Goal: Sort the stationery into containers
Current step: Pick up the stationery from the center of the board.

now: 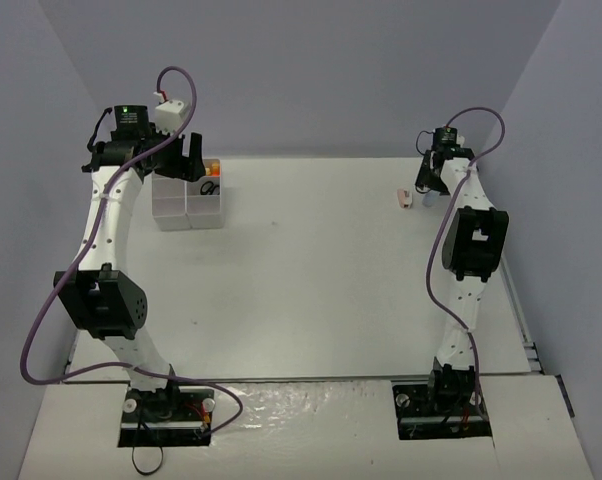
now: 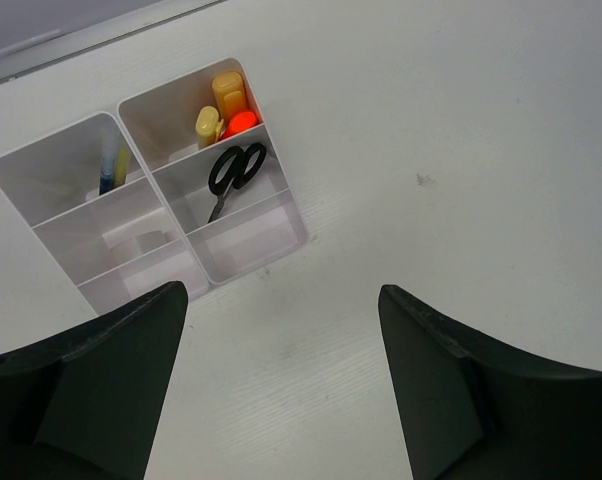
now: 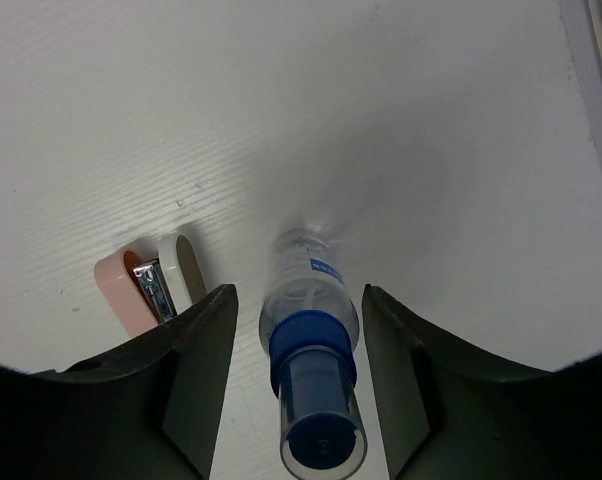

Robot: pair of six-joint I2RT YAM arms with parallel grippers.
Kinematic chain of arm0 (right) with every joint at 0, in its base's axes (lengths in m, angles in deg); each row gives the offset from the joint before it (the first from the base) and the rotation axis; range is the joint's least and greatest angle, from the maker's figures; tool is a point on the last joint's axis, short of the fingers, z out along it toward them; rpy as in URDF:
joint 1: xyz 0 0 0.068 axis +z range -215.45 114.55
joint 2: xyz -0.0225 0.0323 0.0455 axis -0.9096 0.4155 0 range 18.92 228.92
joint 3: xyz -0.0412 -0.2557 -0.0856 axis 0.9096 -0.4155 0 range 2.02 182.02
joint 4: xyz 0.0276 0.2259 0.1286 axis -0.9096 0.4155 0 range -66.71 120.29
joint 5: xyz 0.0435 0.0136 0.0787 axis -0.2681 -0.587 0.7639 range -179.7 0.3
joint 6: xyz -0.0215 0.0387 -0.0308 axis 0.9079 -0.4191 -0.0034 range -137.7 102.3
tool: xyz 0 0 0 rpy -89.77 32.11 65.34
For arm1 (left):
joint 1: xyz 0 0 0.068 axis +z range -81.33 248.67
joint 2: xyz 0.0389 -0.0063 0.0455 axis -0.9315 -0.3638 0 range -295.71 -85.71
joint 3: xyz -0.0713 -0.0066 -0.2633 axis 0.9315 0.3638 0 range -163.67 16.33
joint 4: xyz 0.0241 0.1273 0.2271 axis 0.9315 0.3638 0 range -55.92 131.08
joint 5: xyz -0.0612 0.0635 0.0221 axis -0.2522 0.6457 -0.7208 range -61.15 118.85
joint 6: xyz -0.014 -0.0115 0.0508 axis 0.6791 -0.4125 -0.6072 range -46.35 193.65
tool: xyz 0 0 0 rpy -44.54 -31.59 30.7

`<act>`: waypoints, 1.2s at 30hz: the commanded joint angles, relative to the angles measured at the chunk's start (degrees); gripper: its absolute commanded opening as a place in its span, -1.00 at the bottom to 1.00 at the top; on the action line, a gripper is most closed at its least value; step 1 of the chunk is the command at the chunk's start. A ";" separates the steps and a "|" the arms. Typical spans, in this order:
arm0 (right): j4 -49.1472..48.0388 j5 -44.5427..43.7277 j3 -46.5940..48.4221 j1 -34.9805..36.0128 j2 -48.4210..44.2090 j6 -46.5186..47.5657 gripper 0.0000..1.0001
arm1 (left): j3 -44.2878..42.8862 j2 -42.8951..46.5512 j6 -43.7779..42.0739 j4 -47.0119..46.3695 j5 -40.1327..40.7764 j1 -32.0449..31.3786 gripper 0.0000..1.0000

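Looking down from overhead, finds the left claw (image 1: 186,158) poised above the divided white tray (image 1: 171,212) at the far left of the table (image 1: 311,280), fingers apart and holding nothing. Shows a spot of orange and a dark shape in the tray's right-hand compartments, too small to name from here. Places the right claw (image 1: 426,190) at the far right, down at the tabletop, with the pink piece (image 1: 404,197) lying just beside it. Cannot tell its opening from this height.

Turning to the left wrist camera, sees both dark fingers (image 2: 111,380) spread wide over bare table, near the tray (image 2: 251,255) but not touching it. Finds the black-handled scissors (image 2: 231,172) in the middle compartment of the right-hand row. Finds the yellow stick (image 2: 228,95), the orange-black marker (image 2: 242,123) and a smaller yellowish piece (image 2: 208,125) together in the far compartment of that row. Notes a thin blue item (image 2: 106,178) and a thin yellow item (image 2: 122,165) leaning in the far compartment of the left row.

Moving to the right wrist camera, shows the small blue-capped bottle (image 3: 313,360) standing on the table between the fingers, cap toward the lens. Leaves a strip of table between bottle and finger on the pink piece's side. Cannot tell whether the other finger touches. Reads the claw as narrow around the bottle, not clamped.
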State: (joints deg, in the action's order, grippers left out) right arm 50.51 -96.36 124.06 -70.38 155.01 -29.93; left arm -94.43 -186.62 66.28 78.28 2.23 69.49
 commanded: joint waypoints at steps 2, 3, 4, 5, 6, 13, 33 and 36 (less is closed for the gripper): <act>-1.30 -2.03 3.38 -0.34 -0.22 0.73 -0.18 | -0.86 3.27 -0.81 -0.96 0.34 -0.20 0.49; -1.30 -1.91 3.42 -0.30 -0.25 0.89 -0.30 | -0.90 3.31 -0.81 -0.96 0.38 -0.20 0.49; -1.30 -1.79 3.46 -0.26 -0.29 1.05 -0.41 | -0.94 3.35 -0.80 -0.96 0.42 -0.20 0.49; -1.30 -1.67 3.40 -0.29 -0.40 1.21 -0.52 | -0.98 3.39 -0.84 -0.96 0.43 -0.20 0.49; -1.30 -1.54 3.31 -0.33 -0.53 1.38 -0.63 | -1.03 3.43 -0.88 -0.96 0.43 -0.20 0.50; -1.38 -2.56 2.77 -0.17 -2.59 3.97 -1.00 | -1.21 3.97 -2.29 -1.22 -1.16 -0.20 0.49; -0.81 13.85 -0.45 28.40 -28.77 19.18 -1.00 | 30.63 22.81 -17.99 -40.99 -32.93 -4.06 0.87; -0.87 20.39 4.52 36.67 -28.42 17.77 -1.00 | 31.88 24.70 -31.37 -36.97 -31.27 -6.78 0.94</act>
State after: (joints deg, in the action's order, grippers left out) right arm 50.69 -87.15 123.45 -41.61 129.29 -13.99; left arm -62.21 -165.68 51.44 49.01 -25.82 65.92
